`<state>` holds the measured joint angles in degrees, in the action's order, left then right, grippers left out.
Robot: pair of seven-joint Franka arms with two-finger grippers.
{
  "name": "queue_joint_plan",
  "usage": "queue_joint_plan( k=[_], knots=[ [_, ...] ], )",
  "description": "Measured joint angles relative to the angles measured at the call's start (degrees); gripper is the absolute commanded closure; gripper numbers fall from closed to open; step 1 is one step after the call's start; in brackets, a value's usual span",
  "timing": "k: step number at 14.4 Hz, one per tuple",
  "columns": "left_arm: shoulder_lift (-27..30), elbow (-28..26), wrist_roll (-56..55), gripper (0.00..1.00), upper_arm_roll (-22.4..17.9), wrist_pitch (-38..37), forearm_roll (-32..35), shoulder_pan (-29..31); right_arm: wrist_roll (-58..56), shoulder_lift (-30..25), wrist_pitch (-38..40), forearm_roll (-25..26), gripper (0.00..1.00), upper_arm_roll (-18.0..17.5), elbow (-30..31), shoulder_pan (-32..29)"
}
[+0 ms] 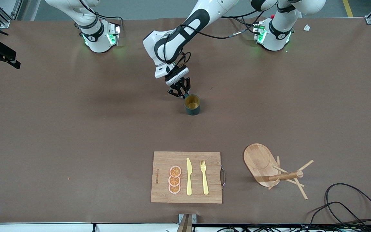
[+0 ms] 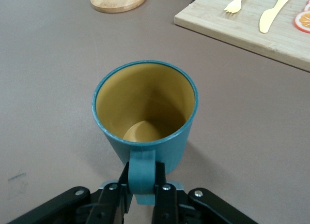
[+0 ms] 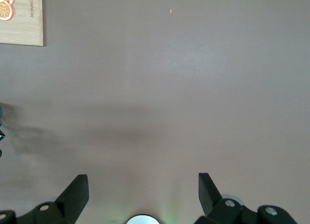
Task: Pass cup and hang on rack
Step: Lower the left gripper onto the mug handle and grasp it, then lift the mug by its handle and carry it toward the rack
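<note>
Cup [image 1: 192, 104] stood upright on the brown counter [image 1: 76, 129] near its middle, at about twelve o'clock from the cutting board [image 1: 163, 193] and well apart from it. Your left hand [image 1: 181, 91] had its fingers [image 2: 164, 195] closed on the cup's small side handle [image 2: 142, 168], as the left wrist view showed plainly. I judged the mug to be stiff, light and empty, its yellowish interior bare; the glazed-looking wall seemed likely to be slippery, and a pinch on so narrow a handle could let the cup swing or twist if you moved fast. For the pass, the body wall or rim looked the better place for a second hold, leaving the handle loop free for a peg.

Your right hand [image 3: 143, 195] waited with its fingers spread wide and nothing between them, looking down on bare counter at the right arm's end.

You should have noted that the rack [image 1: 269, 170] stood upright, at about four o'clock from the cup, its oval base flat on the counter and its post [image 1: 285, 176] rising from it. It stood ready for hanging. The board carried orange slices [image 1: 175, 179], a yellow knife [image 1: 189, 177] and a fork [image 1: 204, 177]. A black cable [image 1: 349, 206] coiled at five o'clock.
</note>
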<state>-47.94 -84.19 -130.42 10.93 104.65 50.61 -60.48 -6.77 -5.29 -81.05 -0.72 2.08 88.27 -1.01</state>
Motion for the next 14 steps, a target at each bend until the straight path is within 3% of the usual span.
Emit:
queue_joint_plan(
  k=[5,14],
  knots=[
    [2.9,3.9,7.8,1.0,-0.2,-0.1,-8.3,1.9,0.0,0.0,0.1,-0.4,0.0,0.0,-0.1,0.0],
    [18.3,4.7,22.4,1.0,-0.3,-0.2,-24.5,13.6,0.2,0.2,3.0,-0.5,0.0,0.1,-0.1,0.0]
  ],
)
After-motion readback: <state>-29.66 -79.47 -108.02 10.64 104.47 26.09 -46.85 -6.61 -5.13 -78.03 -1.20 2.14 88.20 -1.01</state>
